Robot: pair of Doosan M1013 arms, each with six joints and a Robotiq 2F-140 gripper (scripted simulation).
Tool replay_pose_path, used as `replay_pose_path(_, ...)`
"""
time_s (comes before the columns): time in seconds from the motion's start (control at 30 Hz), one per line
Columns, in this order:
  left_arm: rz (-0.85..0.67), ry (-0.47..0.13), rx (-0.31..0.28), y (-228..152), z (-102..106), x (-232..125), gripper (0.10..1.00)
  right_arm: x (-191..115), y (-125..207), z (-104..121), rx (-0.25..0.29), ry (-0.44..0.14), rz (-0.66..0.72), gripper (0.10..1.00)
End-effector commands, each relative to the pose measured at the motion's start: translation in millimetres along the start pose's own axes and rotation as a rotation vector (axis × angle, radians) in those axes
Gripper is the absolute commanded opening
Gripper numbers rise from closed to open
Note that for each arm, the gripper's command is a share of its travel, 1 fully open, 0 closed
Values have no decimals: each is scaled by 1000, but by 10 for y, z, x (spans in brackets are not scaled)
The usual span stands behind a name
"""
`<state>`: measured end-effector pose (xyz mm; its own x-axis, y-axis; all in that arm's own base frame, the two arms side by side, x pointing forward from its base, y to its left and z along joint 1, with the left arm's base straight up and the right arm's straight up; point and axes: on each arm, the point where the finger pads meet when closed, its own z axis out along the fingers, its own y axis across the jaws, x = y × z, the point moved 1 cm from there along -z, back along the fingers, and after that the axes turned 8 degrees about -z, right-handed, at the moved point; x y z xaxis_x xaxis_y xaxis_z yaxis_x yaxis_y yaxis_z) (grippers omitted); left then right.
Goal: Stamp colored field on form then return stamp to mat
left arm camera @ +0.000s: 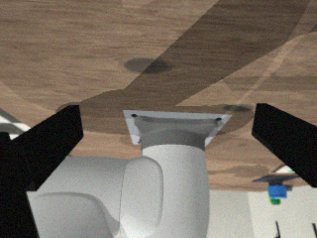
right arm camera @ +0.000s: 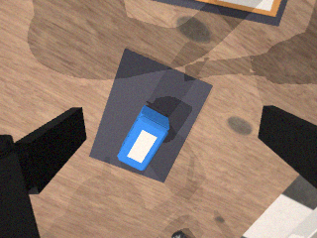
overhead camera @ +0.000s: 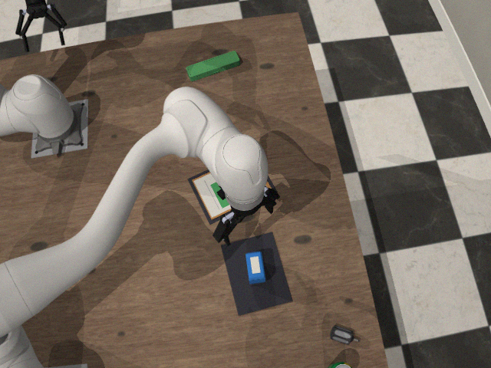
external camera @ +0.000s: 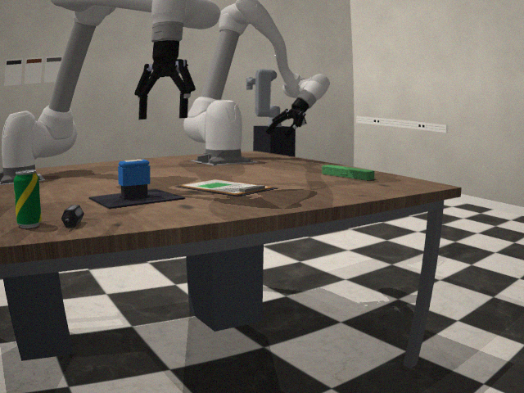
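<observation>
1. Top: blue stamp (overhead camera: 255, 267) (external camera: 133, 173) (right arm camera: 144, 139) on dark mat (overhead camera: 273, 290) (external camera: 163, 197) (right arm camera: 106, 126); form's green field (overhead camera: 220, 195) (external camera: 214, 185) partly hidden.
2. Exterior: stamp upright; right jaws (overhead camera: 246, 217) (external camera: 163, 117) spread, above.
3. Left wrist: left jaws (overhead camera: 44, 46) (external camera: 280, 132) spread, nothing between.
4. Right wrist: probably light, stiff; grip block's sides.

There are two arms (overhead camera: 39, 104) (overhead camera: 241, 166) (external camera: 80, 63) (external camera: 225, 127) (left arm camera: 180, 174) and two grippers (overhead camera: 44, 47) (overhead camera: 248, 225) (external camera: 163, 118) (external camera: 280, 132) (left arm camera: 167, 119) (right arm camera: 172, 121) at one wooden table (overhead camera: 138, 300) (external camera: 295, 211) (left arm camera: 74, 40) (right arm camera: 59, 198). On it are one stamp (overhead camera: 255, 267) (external camera: 133, 173) (left arm camera: 277, 191) (right arm camera: 144, 139), one mat (overhead camera: 265, 297) (external camera: 164, 196) (right arm camera: 111, 114), one form (overhead camera: 212, 208) (external camera: 237, 184) (right arm camera: 258, 4) with one colored field (overhead camera: 224, 202) (external camera: 214, 185), one green block (overhead camera: 213, 65) (external camera: 347, 172), one can (overhead camera: 341, 365) (external camera: 28, 199) and one small dark device (overhead camera: 342, 334) (external camera: 72, 216) (right arm camera: 178, 234). Three sheets (external camera: 13, 72) (external camera: 33, 71) (external camera: 53, 70) hang on the wall, near one black pedestal (external camera: 264, 142) with one grey machine (external camera: 264, 92)
</observation>
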<state>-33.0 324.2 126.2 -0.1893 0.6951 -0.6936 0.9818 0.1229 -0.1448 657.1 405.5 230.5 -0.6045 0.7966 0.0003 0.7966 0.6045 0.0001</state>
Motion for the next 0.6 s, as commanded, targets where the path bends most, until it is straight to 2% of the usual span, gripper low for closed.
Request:
replay_pose_path(0.0, 5, 0, -9, 19, -40, 10, 1000, 141, 97, -10, 2, -1, -113, 1000)
replay_pose_path(0.1, 5, 0, -9, 19, -40, 10, 1000, 257, 164, -11, 2, 0, -195, 1000)
replay_pose_path(0.17, 5, 0, -9, 19, -40, 10, 1000, 257, 164, -11, 2, 0, -195, 1000)
replay_pose_path(0.57, 5, 0, -9, 19, -40, 10, 1000, 763, 422, -12, 2, 0, -536, 1000)
